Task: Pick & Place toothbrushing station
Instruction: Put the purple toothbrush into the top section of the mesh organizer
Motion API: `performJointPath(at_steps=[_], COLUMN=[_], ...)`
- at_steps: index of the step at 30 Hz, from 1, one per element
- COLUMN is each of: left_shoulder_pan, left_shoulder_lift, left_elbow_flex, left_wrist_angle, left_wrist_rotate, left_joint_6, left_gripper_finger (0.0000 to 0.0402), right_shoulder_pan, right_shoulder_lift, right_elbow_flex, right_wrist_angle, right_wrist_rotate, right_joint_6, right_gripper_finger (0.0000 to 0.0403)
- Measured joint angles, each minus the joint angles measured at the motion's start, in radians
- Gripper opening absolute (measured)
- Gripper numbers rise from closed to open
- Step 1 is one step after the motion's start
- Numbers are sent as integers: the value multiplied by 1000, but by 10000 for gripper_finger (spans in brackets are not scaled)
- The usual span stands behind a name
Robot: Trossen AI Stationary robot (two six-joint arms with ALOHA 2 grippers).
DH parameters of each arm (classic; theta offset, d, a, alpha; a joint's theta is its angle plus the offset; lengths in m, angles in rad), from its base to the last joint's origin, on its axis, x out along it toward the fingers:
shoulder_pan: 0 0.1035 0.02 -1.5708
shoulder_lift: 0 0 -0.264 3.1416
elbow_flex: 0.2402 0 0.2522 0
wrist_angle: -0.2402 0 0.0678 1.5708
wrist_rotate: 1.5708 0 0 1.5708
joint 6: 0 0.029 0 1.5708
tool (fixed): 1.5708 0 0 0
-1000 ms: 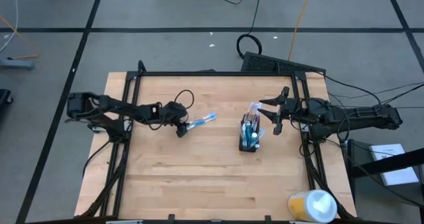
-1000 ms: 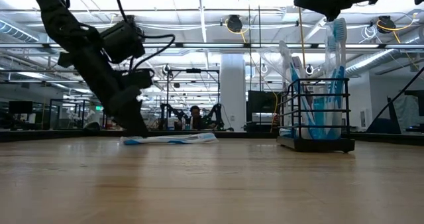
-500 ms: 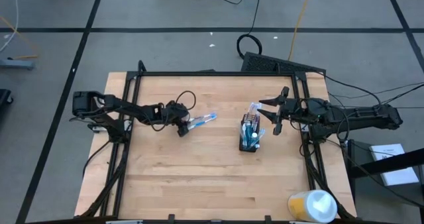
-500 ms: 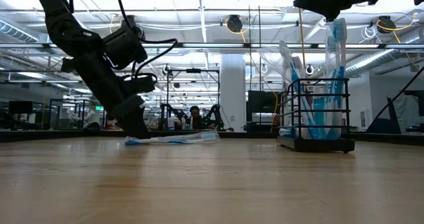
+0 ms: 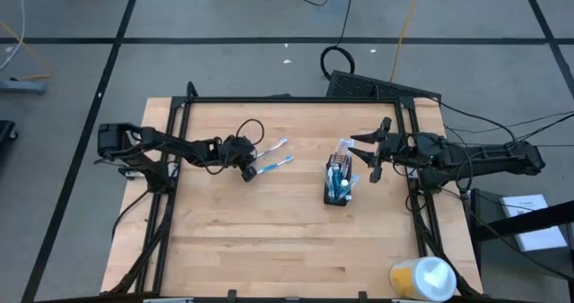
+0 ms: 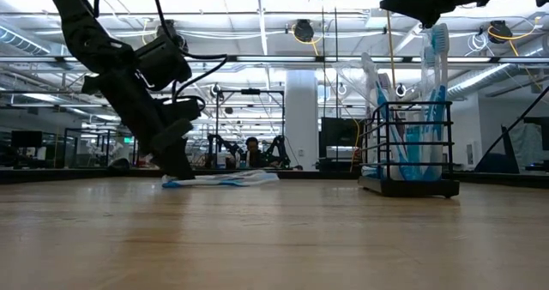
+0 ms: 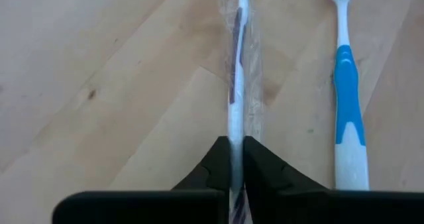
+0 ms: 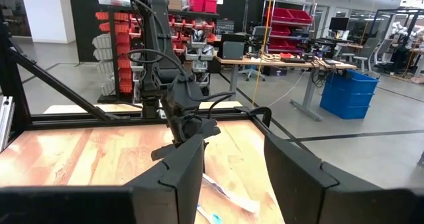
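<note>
**Risk: thin wrapped brush slipping from the pinch**

The left gripper (image 5: pixel 247 170) is clenched on a wrapped toothbrush (image 7: pixel 235 85) lying flat on the table (image 5: pixel 269 231); a bare blue toothbrush (image 7: pixel 348 111) lies just beside it. The grip sits at the handle's end, so lifting may let the brush pivot or drop. The right gripper (image 5: pixel 369 156) hovers released beside the mesh cup (image 5: pixel 338 185), well apart from the left gripper

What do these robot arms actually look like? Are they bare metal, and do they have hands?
Not bare metal: both arms are dark, nearly black, slim and jointed, with loose black cables looping beside them. Instead of hands, the left gripper and right gripper each end in two flat, wedge-shaped black fingers. No markings or stickers are visible.
</note>
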Motion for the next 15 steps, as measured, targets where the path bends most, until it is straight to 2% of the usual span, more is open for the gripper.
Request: performJointPath(at_steps=[7,13,15], left_shoulder_pan=[2,-7,-9], left_shoulder_lift=[-57,-135,-147], left_elbow_flex=[-10,-6,-6], left_wrist_angle=[95,326,420], left_wrist_rotate=[-3,20,65], left_joint_6=[25,110,135], left_gripper_finger=[19,19,19], right_shoulder_pan=[0,0,0], right_shoulder_lift=[0,0,1], right_elbow_flex=[0,0,0], right_wrist_angle=[0,0,0], right_wrist_rotate=[0,0,0], right_joint_6=[0,0,0], right_gripper_finger=[155,155,155])
